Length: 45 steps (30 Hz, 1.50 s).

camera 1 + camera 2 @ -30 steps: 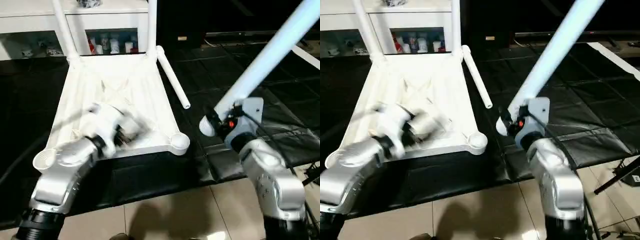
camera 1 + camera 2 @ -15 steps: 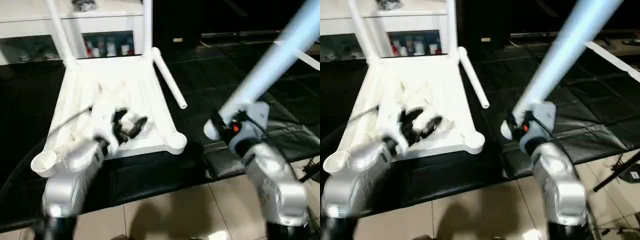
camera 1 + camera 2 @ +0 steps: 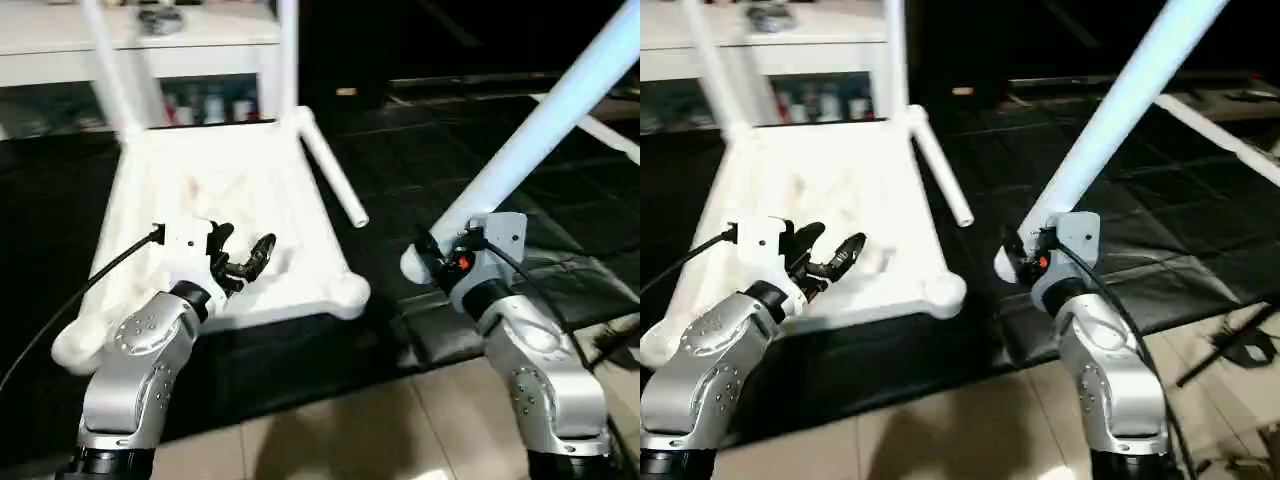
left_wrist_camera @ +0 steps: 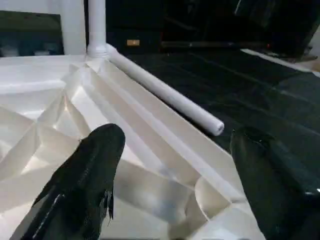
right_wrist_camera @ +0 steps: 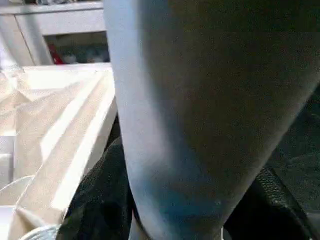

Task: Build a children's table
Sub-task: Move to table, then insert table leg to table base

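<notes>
silver forearms, black fingers, black cables

We take the upturned table top as our mark. Two legs stand up from its far corners. Just right of it a loose leg lies on the mat. Behind it stands the cabinet. Our left gripper hovers over its near end; farther right, our right gripper holds a slanting leg.
</notes>
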Available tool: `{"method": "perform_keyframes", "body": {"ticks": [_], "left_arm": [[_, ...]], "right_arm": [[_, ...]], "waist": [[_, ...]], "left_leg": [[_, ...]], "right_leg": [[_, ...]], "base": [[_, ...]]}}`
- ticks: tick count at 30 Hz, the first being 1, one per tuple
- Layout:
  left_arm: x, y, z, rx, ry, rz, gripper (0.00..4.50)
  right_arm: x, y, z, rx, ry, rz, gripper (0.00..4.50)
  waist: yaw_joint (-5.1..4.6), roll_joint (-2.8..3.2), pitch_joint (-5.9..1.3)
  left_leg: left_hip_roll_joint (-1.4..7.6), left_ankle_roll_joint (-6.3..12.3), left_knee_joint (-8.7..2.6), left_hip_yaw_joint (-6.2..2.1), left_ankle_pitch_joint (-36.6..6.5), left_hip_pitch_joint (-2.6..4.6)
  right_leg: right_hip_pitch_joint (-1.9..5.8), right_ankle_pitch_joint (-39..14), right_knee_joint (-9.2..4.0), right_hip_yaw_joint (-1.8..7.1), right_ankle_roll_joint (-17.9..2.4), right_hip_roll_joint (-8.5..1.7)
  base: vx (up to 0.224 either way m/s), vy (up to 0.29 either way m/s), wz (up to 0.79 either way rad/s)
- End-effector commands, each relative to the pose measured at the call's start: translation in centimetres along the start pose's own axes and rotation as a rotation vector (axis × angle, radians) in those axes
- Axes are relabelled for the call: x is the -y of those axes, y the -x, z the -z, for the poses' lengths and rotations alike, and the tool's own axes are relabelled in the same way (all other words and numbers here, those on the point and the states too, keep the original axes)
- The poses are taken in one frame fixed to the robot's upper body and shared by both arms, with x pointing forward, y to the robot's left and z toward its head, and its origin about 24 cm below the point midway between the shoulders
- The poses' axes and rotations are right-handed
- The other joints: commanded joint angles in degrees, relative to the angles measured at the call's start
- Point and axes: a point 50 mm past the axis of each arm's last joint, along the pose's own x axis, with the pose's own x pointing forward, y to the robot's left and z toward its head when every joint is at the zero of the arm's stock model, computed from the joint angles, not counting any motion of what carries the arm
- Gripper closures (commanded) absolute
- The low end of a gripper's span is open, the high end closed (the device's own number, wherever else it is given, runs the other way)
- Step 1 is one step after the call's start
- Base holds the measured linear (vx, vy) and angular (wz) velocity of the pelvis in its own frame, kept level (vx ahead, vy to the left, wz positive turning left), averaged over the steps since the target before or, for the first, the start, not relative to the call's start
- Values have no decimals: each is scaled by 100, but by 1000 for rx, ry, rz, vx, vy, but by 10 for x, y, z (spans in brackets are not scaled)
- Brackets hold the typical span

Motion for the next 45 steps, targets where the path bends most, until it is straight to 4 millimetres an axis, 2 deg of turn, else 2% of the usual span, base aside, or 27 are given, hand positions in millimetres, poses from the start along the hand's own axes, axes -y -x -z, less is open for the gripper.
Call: {"method": "perform_keyframes", "body": {"ticks": [1, 2, 3, 4, 5, 6, 7, 8, 9, 10, 11, 12, 13, 15, 16, 17, 18, 20, 22, 29, 35, 36, 39, 40, 41, 42, 45], "left_arm": [[-2, 2, -1, -4, -14, -18, 65], [-2, 2, -1, -6, -15, -17, 65], [-2, 2, -1, -7, -17, -17, 65], [-2, 2, 0, -13, -23, -14, 65], [-1, 2, 0, -7, -23, -4, 65], [0, 3, 0, -12, -30, 12, 65], [0, 3, 0, -15, -34, 23, 65], [1, 3, 0, -21, -46, 42, 65], [2, 4, 0, -29, -66, 75, 65], [2, 4, 0, -30, -70, 84, 65], [2, 6, 0, -42, -96, 138, 65], [2, 7, 0, -47, -106, 157, 65], [2, 8, 1, -69, -126, 201, 65], [1, 8, 3, -108, -170, 266, 65], [1, 8, 3, -130, -194, 308, 65], [1, 8, 4, -142, -208, 331, 65], [1, 7, 4, -172, -239, 392, 65], [2, 4, 5, -226, -298, 504, 65], [2, 4, 6, -255, -301, 544, 65], [1, -5, 16, -486, -412, 806, 65], [6, -20, 14, -490, -381, 853, 65], [7, -23, 14, -501, -359, 875, 65], [4, -29, 14, -562, -409, 894, 101], [4, -30, 14, -567, -415, 895, 104], [2, -32, 14, -585, -446, 899, 104], [1, -32, 14, -592, -461, 903, 128], [-2, -33, 14, -612, -482, 914, 148]], "right_arm": [[-8, -1, -7, 37, 10, -46, 258], [-8, -1, -7, 47, -25, -40, 258], [-7, 0, -7, 55, -64, -34, 258], [-6, 0, -7, 49, -66, -31, 258], [-5, 0, -6, 38, -58, -34, 258], [-5, 0, -6, 32, -47, -44, 258], [-5, 0, -6, 28, -39, -52, 258], [-4, 0, -7, 30, -32, -65, 258], [-4, 0, -8, 29, -39, -79, 258], [-3, -1, -8, 29, -40, -81, 258], [-2, -1, -10, 31, -36, -93, 258], [-1, -1, -11, 32, -31, -95, 258], [0, -1, -13, 36, -29, -103, 258], [1, -1, -15, 46, -28, -129, 258], [2, -2, -16, 46, -19, -138, 258], [2, -2, -16, 45, -12, -142, 258], [4, -3, -16, 43, -2, -139, 258], [8, -4, -17, 43, 16, -135, 258], [9, -4, -17, 42, 16, -135, 258], [12, -4, -15, 13, 18, -169, 258], [9, -3, -14, 13, 2, -197, 258], [9, -2, -14, 13, 3, -205, 258], [9, 0, -13, 19, 30, -206, 258], [9, 0, -13, 19, 30, -206, 258], [9, 0, -13, 19, 27, -203, 258], [10, 0, -12, 19, 25, -202, 258], [10, 0, -13, 22, 25, -207, 258]], "waist": [[94, 86, -414], [-55, 147, -458], [-198, 270, -484], [-242, 223, -443], [-197, 156, -415], [-165, 67, -417], [-112, 22, -440], [-53, -260, -466], [72, -322, -471], [81, -315, -473], [113, -277, -513], [85, -225, -459], [66, -184, -429], [2, -89, -328], [-1, -93, -302], [-3, -78, -256], [-19, -105, -200], [-7, -110, -208], [-13, -105, -214], [16, -129, -251], [58, -97, -329], [80, -103, -362], [111, -126, -409], [116, -105, -414], [118, -123, -422], [130, -99, -436], [117, -93, -398]], "left_leg": [[135, 1372, -300, -218, -337, -304], [274, 1741, -384, -446, 155, 122], [567, 1867, -395, -576, 324, 633], [809, 2092, -413, -811, 335, 900], [983, 2558, -349, -936, 1166, 919], [917, 2812, -210, -877, 2450, 799], [768, 2731, -97, -758, 2953, 754], [159, 2051, 176, -383, 2890, 288], [-157, 1572, 220, -209, 2094, -104], [-98, 1320, 133, -248, 1848, -229], [-61, 867, 50, -232, 1479, -188], [-14, 568, -48, -235, 1011, -150], [37, 466, -110, -248, 739, -135], [223, 148, -276, -250, -437, -17], [247, 108, -305, -242, -712, -7], [275, -12, -349, -210, -1296, 39], [280, -154, -386, -189, -1830, 65], [260, -314, -392, -162, -2227, 152], [282, -373, -420, -170, -2133, 92], [269, -277, -423, -120, -1716, 53], [289, -180, -380, -49, -1143, 30], [285, -114, -351, -21, -885, 54], [258, 146, -308, -2, -119, -5], [258, 191, -303, -8, -11, -15], [255, 261, -292, 2, 103, -28], [268, 303, -286, -3, 177, -38], [304, 279, -309, 4, -81, -30]], "right_leg": [[574, -1881, -506, 49, -729, -635], [324, -1053, -218, -49, -863, -267], [-88, -916, 52, -10, -862, -94], [-430, -960, 343, 70, -772, -68], [-697, -712, 669, 292, -344, -177], [-897, -144, 707, 545, -23, -321], [-932, 239, 581, 660, 11, -408], [-563, 1530, 157, 946, 80, -611], [-207, 2780, 247, 1146, -260, -669], [-107, 3416, 317, 1119, -286, -704], [-61, 4107, 393, 971, -360, -572], [-83, 3650, 359, 875, -482, -475], [-88, 3065, 323, 832, -577, -452], [-168, 391, 165, 796, -1094, -376], [-181, -96, 120, 802, -1161, -374], [-255, -1012, 45, 830, -1190, -361], [-304, -1834, -53, 848, -1086, -372], [-401, -2577, -116, 876, -843, -366], [-373, -2482, -114, 883, -788, -386], [-378, -2122, -85, 909, -840, -388], [-318, -996, 8, 897, -1224, -388], [-318, -587, 32, 898, -1318, -381], [-239, 453, 117, 887, -1498, -373], [-225, 598, 134, 885, -1526, -377], [-219, 780, 139, 881, -1563, -373], [-212, 872, 154, 875, -1586, -384], [-235, 581, 123, 868, -1655, -386]], "base": [[98, 21, 51], [157, 18, 48], [157, 18, 48], [178, 3, 29], [139, -16, 15], [139, -16, 15], [73, -20, 13], [0, 0, 0], [0, 0, 0], [-6, -66, 7], [-11, -73, -4], [-11, -73, -4], [-47, -53, -7], [-71, -31, -10], [-87, -13, -5], [-86, -4, -2], [-86, -4, -2], [-76, -3, 2], [-75, 3, 0], [-15, 3, -1], [9, 0, 0], [54, -2, 2], [53, -11, 1], [0, 0, 0], [0, 0, 0], [0, 0, 0], [0, 0, 0]]}}
